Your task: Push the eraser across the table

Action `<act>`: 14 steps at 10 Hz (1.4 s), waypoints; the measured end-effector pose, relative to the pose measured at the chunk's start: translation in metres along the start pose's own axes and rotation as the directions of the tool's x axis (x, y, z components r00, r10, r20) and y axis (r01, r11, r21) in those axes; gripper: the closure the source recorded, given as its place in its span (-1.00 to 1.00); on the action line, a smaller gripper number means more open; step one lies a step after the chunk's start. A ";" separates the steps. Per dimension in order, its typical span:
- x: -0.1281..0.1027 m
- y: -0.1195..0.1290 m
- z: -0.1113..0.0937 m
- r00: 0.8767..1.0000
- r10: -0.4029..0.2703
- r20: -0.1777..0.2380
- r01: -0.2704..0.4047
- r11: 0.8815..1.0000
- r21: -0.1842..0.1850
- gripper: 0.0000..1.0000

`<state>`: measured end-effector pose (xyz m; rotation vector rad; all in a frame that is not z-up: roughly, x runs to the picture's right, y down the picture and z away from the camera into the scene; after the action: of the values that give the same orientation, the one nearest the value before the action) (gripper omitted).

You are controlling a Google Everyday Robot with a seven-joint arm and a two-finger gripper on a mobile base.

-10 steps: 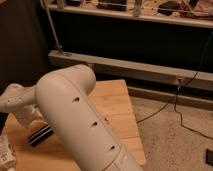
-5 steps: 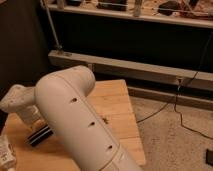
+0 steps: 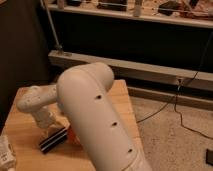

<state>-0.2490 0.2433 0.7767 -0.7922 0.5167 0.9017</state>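
A big white arm (image 3: 97,117) fills the middle of the view. It rises from the near edge, bends at a rounded elbow, then reaches left to a wrist joint and turns down toward the desk (image 3: 22,131), a small one with a light wooden plank top.

The gripper (image 3: 48,128) hangs at the end of that downturned wrist, low over the near-left part of the desk. Its fingers stand apart and nothing is clamped between them. They come down right at the far long edge of the eraser (image 3: 53,140). Whether they touch it or stop just short cannot be told from this angle.

The eraser is a long, flat black block with pale lengthwise stripes. It lies flat on the planks, turned at a slant, with its left end nearer and its right end farther. Its right end stops short of the white arm.

Just right of the eraser, an orange thing (image 3: 74,135) peeks out, mostly hidden behind the arm. A white object (image 3: 5,152) sits at the near-left corner of the desk, cut off by the edge of the view.

Beyond the desk a pale ledge (image 3: 145,71) runs across in front of a dark panel, and a thin metal pole (image 3: 51,25) stands at its left end. To the right lies speckled floor (image 3: 172,147), where a dark cable (image 3: 159,109) trails from the ledge toward the desk.
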 end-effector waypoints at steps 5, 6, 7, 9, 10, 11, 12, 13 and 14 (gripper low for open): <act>0.007 -0.037 -0.036 0.992 0.078 0.101 -0.067 0.991 -0.112 -0.30; 0.002 -0.043 -0.040 0.989 0.077 0.123 -0.064 0.992 -0.104 -0.30; -0.002 -0.049 -0.041 0.987 0.076 0.139 -0.064 0.994 -0.090 -0.30; -0.010 -0.062 -0.041 0.984 0.078 0.161 -0.069 0.996 -0.061 -0.29; -0.011 -0.066 -0.038 0.984 0.069 0.164 -0.063 0.997 -0.040 -0.21; -0.010 -0.072 -0.037 0.985 0.047 0.166 -0.047 0.999 -0.003 -0.01; -0.009 -0.077 -0.037 0.986 0.020 0.168 -0.025 0.999 0.029 0.15; -0.007 -0.085 -0.039 0.981 -0.055 0.184 0.039 0.995 0.091 0.39; -0.005 -0.085 -0.041 0.975 -0.118 0.189 0.095 0.988 0.126 0.55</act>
<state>-0.1824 0.1767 0.7877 -0.6117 0.3463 0.8324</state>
